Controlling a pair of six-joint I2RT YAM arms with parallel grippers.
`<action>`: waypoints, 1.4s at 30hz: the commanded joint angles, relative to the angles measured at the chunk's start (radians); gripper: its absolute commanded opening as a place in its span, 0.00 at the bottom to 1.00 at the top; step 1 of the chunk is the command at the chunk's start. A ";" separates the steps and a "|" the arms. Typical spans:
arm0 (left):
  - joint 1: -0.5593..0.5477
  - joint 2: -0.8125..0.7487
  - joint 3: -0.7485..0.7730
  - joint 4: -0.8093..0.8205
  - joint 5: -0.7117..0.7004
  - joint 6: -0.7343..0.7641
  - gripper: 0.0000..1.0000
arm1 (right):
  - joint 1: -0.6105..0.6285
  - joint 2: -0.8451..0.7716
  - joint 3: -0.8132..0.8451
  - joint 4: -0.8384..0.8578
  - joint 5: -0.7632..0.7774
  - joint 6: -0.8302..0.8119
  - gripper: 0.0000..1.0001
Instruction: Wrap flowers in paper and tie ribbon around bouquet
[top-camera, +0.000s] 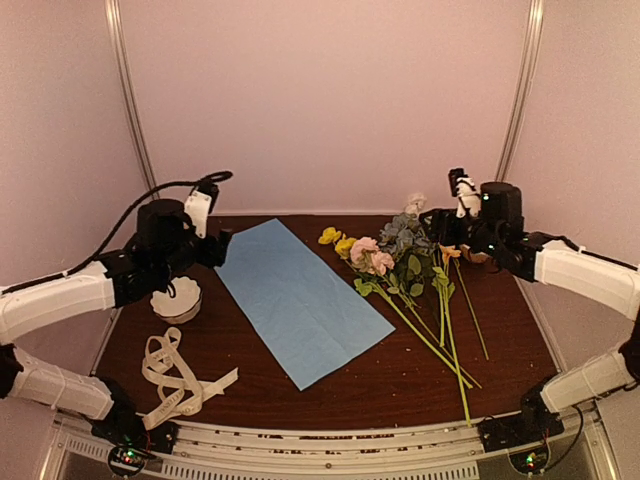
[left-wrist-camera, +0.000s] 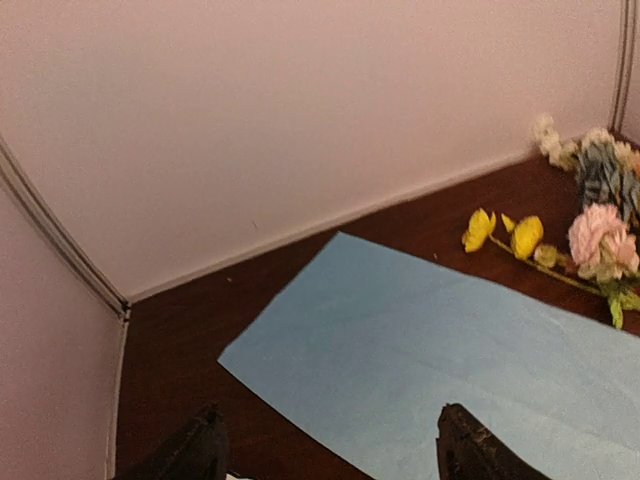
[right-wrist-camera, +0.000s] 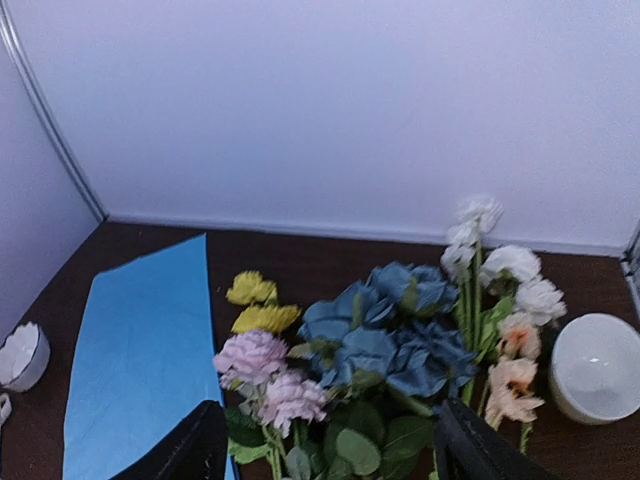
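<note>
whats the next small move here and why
Probably lower the right gripper onto the flowers and close: its jaws stand open above them, and they lie beside the paper, not on it.

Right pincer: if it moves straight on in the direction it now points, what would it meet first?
Probably the flowers: in the right wrist view, the right pincer stands open with the blue blooms and green leaves directly ahead of it. Depth is unclear.

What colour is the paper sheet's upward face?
The creased paper sheet shows light blue, clearest from the top external view.
</note>
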 joint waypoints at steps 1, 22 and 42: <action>-0.070 0.173 0.060 -0.314 0.069 -0.065 0.74 | 0.154 0.179 0.140 -0.392 0.014 0.016 0.68; -0.097 0.578 0.095 -0.459 0.297 -0.085 0.75 | 0.346 0.842 0.595 -0.783 0.022 0.025 0.61; -0.097 0.599 0.073 -0.439 0.315 -0.098 0.75 | 0.348 0.762 0.474 -0.435 -0.537 0.155 0.36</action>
